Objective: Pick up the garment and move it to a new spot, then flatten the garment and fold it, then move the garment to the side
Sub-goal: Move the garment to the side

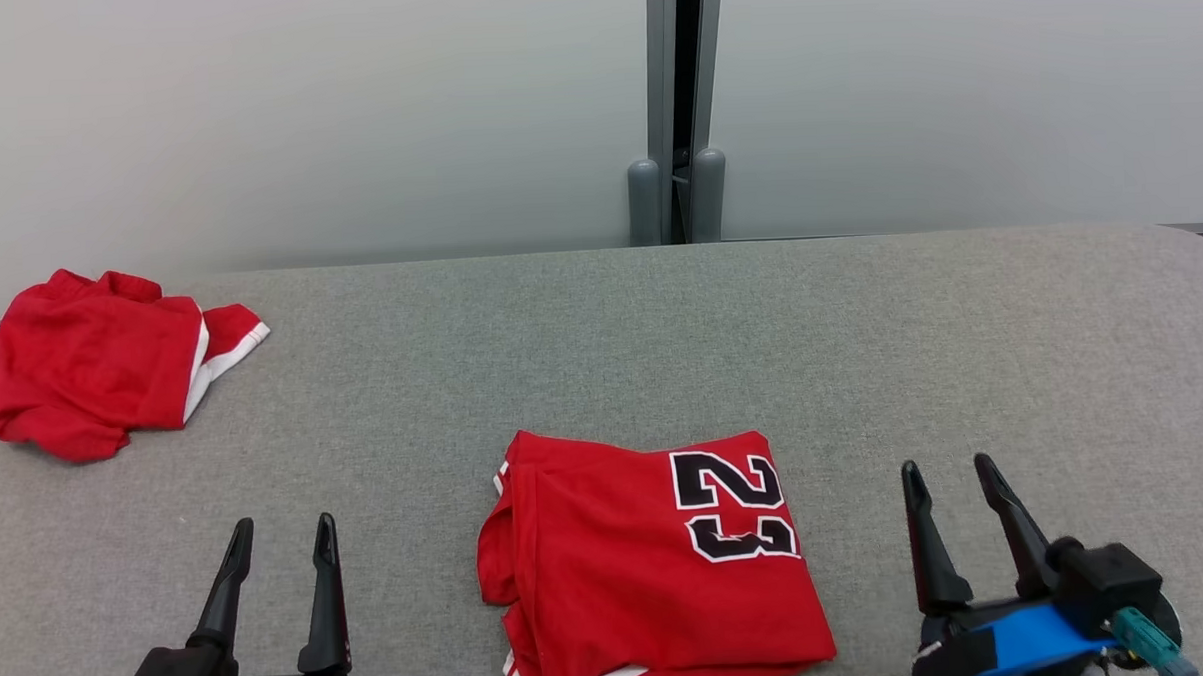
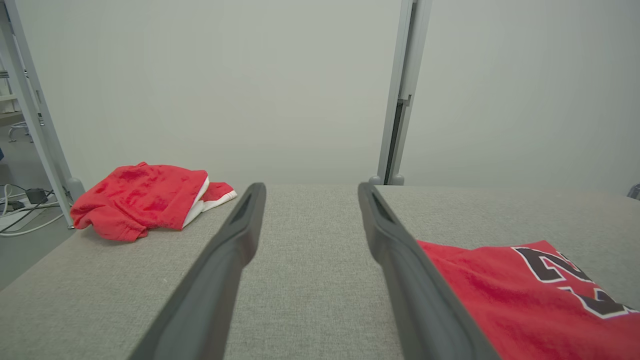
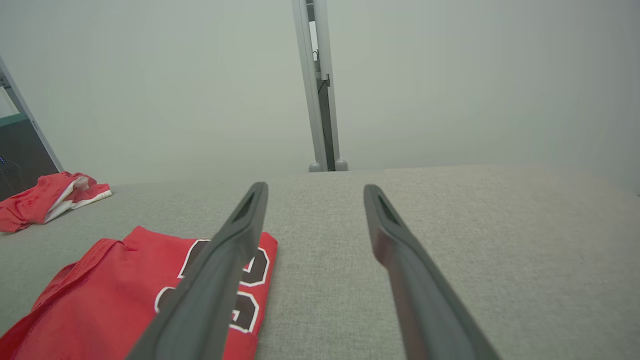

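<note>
On table (image 1: 962, 345) centre, folded jersey (image 1: 610, 578), number (image 1: 732, 504) far-right.

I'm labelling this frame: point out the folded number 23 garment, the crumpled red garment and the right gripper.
folded number 23 garment (image 1: 620, 577), head view, plain red middle.
crumpled red garment (image 1: 82, 371), head view, middle of the heap.
right gripper (image 1: 946, 464), head view, midway between its fingertips.
</note>
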`<state>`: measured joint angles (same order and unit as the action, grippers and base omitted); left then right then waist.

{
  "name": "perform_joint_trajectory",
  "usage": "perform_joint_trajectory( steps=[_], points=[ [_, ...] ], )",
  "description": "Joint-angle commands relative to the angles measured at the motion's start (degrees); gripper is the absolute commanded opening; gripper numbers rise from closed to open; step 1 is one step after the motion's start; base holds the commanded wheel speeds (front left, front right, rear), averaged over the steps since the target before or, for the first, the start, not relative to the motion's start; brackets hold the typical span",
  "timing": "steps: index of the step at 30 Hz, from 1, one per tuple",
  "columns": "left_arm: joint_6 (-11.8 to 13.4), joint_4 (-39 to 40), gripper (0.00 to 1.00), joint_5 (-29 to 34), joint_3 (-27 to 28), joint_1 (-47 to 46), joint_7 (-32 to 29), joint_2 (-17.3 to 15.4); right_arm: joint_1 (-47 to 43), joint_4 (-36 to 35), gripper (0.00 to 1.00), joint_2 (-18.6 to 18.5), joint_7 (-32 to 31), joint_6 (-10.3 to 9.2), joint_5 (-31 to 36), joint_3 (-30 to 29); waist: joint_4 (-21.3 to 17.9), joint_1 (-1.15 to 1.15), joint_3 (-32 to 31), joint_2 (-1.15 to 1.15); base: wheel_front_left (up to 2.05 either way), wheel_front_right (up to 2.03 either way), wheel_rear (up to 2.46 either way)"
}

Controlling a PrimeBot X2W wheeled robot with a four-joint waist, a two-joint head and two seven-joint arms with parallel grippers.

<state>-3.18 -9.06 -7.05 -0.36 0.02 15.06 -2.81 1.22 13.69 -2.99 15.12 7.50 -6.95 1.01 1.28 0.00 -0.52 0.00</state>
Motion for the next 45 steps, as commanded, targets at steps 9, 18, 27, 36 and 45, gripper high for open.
perform_joint_trajectory(
  steps=[9,18,27,36,45],
  points=[
    [-0.3,0.0,1.00,0.2,-0.3,-1.8,0.1,-0.2,9.7,7.9,1.00,-1.0,-2.8,-0.02,-0.3,7.7,0.9,0.00,1.8,0.00,0.00,0.00,0.00],
    [0.1,0.4,1.00,-0.5,-1.2,-4.1,0.1,-0.2,15.4,16.9,1.00,-0.9,-9.5,-0.02,0.4,9.9,2.7,0.00,5.8,0.00,0.00,0.00,0.00],
    [0.6,0.6,1.00,-0.9,-1.8,-5.2,0.1,-0.2,15.2,23.7,1.00,-0.5,-12.6,-0.02,-0.5,10.8,3.4,0.00,7.6,0.00,0.00,0.00,0.00],
    [1.1,0.3,1.00,-1.4,-2.5,-6.3,0.1,-0.2,15.1,27.3,0.87,0.2,-13.1,0.07,-3.6,15.4,3.3,0.00,9.0,0.00,0.00,0.00,0.00],
    [1.3,0.7,1.00,-1.6,-2.3,-6.8,0.1,-0.2,19.4,26.9,0.00,-2.0,-7.9,-0.03,-5.0,15.2,2.6,0.00,9.6,0.00,0.00,0.00,0.00]
  ],
)
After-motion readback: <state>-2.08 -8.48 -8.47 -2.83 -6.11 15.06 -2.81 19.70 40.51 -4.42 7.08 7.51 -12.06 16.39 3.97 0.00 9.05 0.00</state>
